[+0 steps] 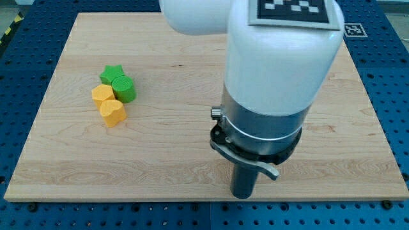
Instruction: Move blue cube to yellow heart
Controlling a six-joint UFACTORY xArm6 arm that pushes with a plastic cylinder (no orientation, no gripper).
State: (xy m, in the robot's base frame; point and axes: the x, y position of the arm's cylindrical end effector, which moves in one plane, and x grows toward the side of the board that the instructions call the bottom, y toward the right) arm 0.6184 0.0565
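The blue cube is not in sight — perhaps hidden behind the arm — while the yellow heart [113, 112] lies near the bench's [57, 160] left edge. The tool is a bare rod — nothing to open or close — with my tip [243, 195] at the bottom edge, well apart from the heart. A small, light, rigid block probably slides easily if pushed squarely on a flat face.

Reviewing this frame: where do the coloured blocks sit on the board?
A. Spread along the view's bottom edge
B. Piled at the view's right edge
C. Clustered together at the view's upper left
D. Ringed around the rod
C: the green star, green round block, yellow block and yellow heart sit bunched at the view's upper left, well apart from my tip near the bottom; no blue cube shows.
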